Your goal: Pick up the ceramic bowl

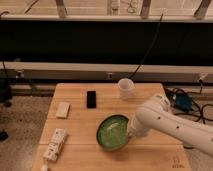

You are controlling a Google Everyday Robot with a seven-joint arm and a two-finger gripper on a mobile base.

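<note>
A green ceramic bowl is held in my gripper above the wooden table, near the front middle. My white arm comes in from the right, and my gripper is at the bowl's right rim, hidden behind the arm's wrist.
A clear plastic cup stands at the back of the table. A black rectangular object lies left of it. A small tan block and a white packet lie on the left side. Cables hang at the right.
</note>
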